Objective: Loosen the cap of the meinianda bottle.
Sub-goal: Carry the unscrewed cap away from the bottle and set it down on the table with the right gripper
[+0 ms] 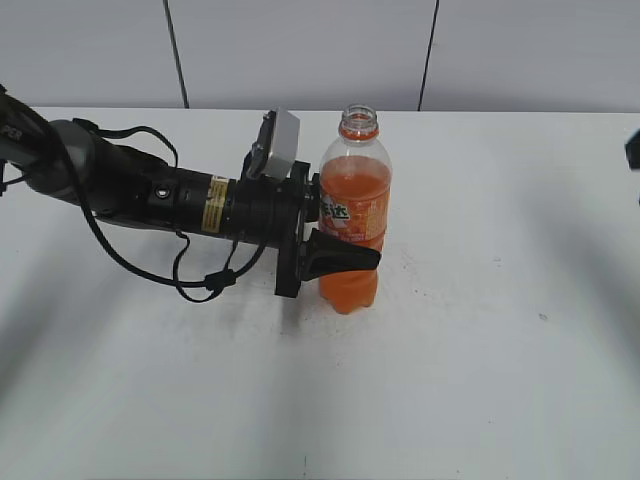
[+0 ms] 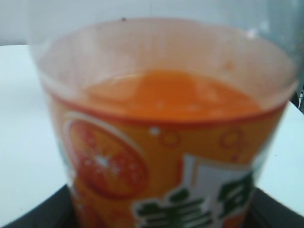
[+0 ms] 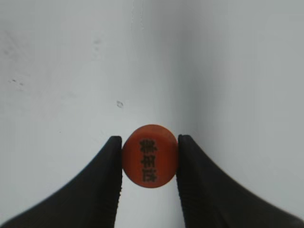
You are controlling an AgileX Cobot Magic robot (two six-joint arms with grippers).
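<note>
The meinianda bottle (image 1: 354, 215) stands upright on the white table, its mouth open with only the orange neck ring on it. My left gripper (image 1: 335, 255) is shut around the bottle's labelled middle from the left. In the left wrist view the bottle (image 2: 166, 142) fills the frame, with orange drink and label close up. My right gripper (image 3: 150, 164) is shut on the small orange cap (image 3: 150, 162), holding it by its sides above the white table, away from the bottle. Only a dark tip of the right arm (image 1: 633, 150) shows at the right edge of the exterior view.
The white table (image 1: 480, 350) stretches in front and to the right of the bottle. A grey panelled wall (image 1: 300, 50) runs along the back edge. The left arm's black cable (image 1: 190, 280) loops onto the table on the left.
</note>
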